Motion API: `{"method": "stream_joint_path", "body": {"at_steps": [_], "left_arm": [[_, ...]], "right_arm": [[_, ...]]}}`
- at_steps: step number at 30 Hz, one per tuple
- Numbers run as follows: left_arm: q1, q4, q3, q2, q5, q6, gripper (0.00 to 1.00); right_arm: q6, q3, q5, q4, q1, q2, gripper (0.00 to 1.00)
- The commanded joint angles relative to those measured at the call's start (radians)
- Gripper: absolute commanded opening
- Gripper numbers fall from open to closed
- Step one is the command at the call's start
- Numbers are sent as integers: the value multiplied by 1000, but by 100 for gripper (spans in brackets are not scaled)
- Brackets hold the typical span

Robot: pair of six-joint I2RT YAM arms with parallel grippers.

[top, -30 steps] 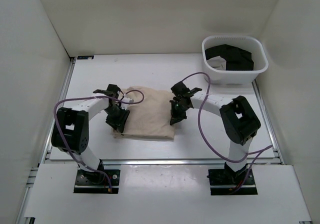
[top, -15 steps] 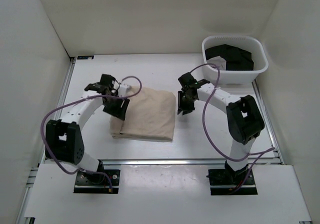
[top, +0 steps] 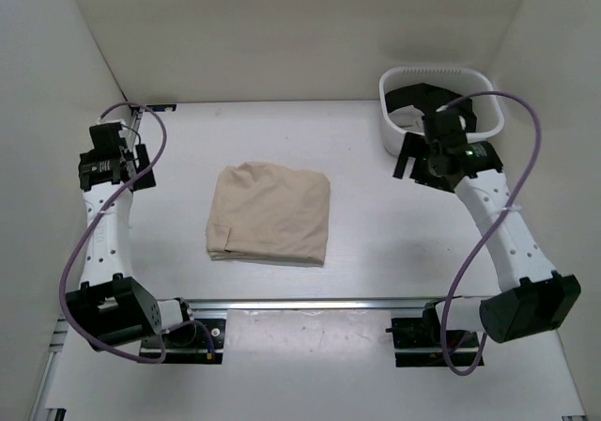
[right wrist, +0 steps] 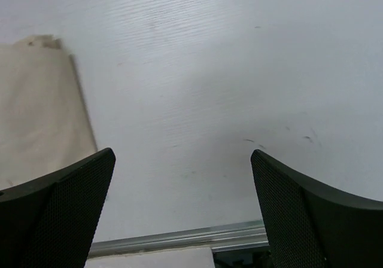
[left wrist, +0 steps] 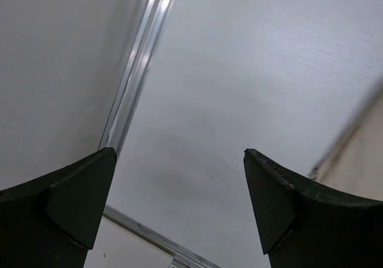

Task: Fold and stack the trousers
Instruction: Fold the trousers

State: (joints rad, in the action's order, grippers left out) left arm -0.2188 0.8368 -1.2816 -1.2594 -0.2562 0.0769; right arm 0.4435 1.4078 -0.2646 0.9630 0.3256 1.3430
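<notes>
The trousers (top: 269, 212) lie folded into a compact, layered rectangle on the table (top: 376, 242), between the two pincers and well apart from both. The left pincer (left wrist: 179, 157) hangs with its jaws wide and empty by the side wall, and the bundle is off to its right. The right pincer (right wrist: 182, 154) is likewise spread and holds nothing, with the cloth's edge to its left and the white basket (top: 437, 70) of black garments (top: 432, 97) just behind it. Folding looks finished and stacking seems to remain. The next move likely calls for both pincers to stay open and clear of the cloth, leaving the bundle as it lies.
</notes>
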Motion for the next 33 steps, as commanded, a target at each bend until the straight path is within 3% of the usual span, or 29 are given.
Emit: {"method": "stream_joint_path", "body": {"at_steps": [1,9,33], "left_arm": [[-85,13,47,9,-163,-58,100],[-215,35,90,52,-9,-69,100],[-254,44,110,114,127,-69,100]], "right_arm": [[-32,-21,-71,86,-77,-60,99],[-42,-12,-51,129,-180,-91,99],[-51,-61,-32,120,-180,-168,99]]}}
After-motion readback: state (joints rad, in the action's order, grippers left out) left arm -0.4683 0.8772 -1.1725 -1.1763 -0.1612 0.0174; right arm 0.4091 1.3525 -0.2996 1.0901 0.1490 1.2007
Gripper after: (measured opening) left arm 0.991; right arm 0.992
